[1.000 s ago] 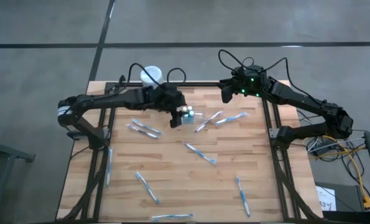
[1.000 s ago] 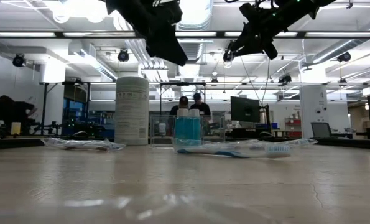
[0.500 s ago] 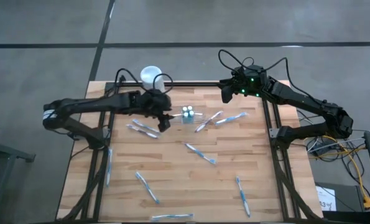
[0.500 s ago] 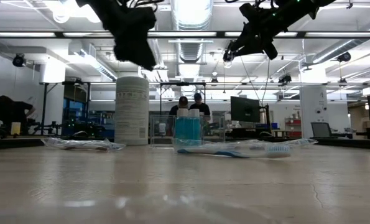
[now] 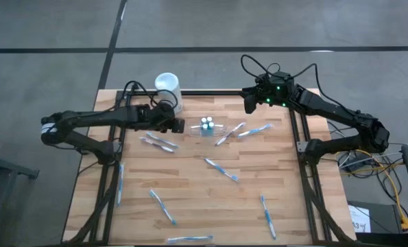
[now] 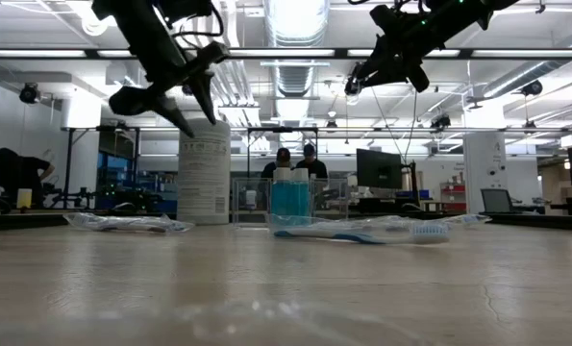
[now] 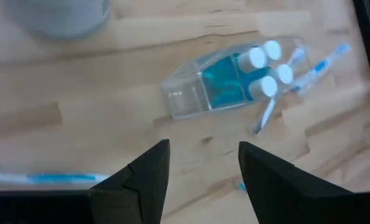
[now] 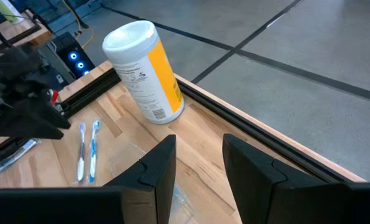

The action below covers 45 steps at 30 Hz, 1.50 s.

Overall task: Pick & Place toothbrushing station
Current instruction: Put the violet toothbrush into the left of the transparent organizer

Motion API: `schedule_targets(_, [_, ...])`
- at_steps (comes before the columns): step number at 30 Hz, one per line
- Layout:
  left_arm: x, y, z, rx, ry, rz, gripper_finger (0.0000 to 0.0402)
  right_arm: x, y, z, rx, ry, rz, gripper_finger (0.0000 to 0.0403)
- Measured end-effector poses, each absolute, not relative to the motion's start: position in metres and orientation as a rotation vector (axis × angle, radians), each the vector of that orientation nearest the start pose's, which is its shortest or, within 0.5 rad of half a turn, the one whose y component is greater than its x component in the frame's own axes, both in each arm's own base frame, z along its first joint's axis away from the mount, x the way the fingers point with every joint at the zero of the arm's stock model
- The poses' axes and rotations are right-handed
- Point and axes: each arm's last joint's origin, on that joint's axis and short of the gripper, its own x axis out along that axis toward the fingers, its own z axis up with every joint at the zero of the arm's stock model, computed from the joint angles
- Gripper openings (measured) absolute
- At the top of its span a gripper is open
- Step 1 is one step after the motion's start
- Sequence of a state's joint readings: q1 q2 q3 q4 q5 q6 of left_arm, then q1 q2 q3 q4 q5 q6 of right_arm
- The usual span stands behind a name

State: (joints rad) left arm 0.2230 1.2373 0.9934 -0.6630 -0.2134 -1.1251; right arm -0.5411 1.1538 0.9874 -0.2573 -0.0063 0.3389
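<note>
No words, brands or numbers can be read anywhere. The white canister (image 8: 144, 71) wears a yellow and white label with lines of small print, but the print is too fine to make out; in the low view the same canister (image 6: 204, 171) shows only faint grey rows of text. A white sheet (image 5: 358, 218) at the floor's edge carries dark marks, also unreadable.

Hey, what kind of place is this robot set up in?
Probably a robotics lab or open workshop: ceiling strip lights and exposed ducts overhead, desks with monitors behind the wooden table, and people at the back.
</note>
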Motion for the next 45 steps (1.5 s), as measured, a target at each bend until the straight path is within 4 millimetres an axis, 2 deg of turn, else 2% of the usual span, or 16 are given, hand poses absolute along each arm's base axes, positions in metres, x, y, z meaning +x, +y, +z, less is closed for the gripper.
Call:
schedule_targets(5, [0.232,0.057,0.268,-1.158,0.578,0.949,0.0195,0.217,-0.130,0.324,0.442,0.321,-0.593,0.0128])
schedule_targets(13, [0.208,0.051,0.272,-1.319,0.586,1.080,0.0195,0.217,-0.130,0.324,0.442,0.321,-0.593,0.0128])
schedule_targets(21, [0.185,0.043,0.271,-1.457,0.749,1.215,0.0195,0.217,-0.130,0.324,0.442,0.321,-0.593,0.0128])
schedule_targets(25, [0.173,0.039,0.263,-1.504,0.835,1.363,0.0195,0.217,-0.130,0.324,0.442,0.321,-0.593,0.0128])
schedule_targets(29, [0.165,0.034,0.253,-1.665,0.879,1.507,0.0195,0.217,-0.130,0.324,0.442,0.321,-0.593,0.0128])
schedule_targets(31, [0.165,0.035,0.248,-1.682,0.852,1.522,0.0195,0.217,-0.130,0.324,0.442,0.321,-0.594,0.0128])
schedule_targets(37, [0.177,0.045,0.218,-1.699,0.598,1.465,0.0195,0.217,-0.130,0.324,0.442,0.320,-0.593,0.0128])
schedule_targets(39, [0.178,0.046,0.205,-1.758,0.542,1.461,0.0195,0.217,-0.130,0.324,0.442,0.321,-0.593,0.0128])
schedule_targets(42, [0.177,0.042,0.188,-1.938,0.526,1.471,0.0195,0.217,-0.130,0.324,0.442,0.321,-0.594,0.0128])
schedule_targets(45, [0.173,0.040,0.179,-2.019,0.474,1.542,0.0195,0.217,-0.130,0.324,0.442,0.321,-0.593,0.0128])
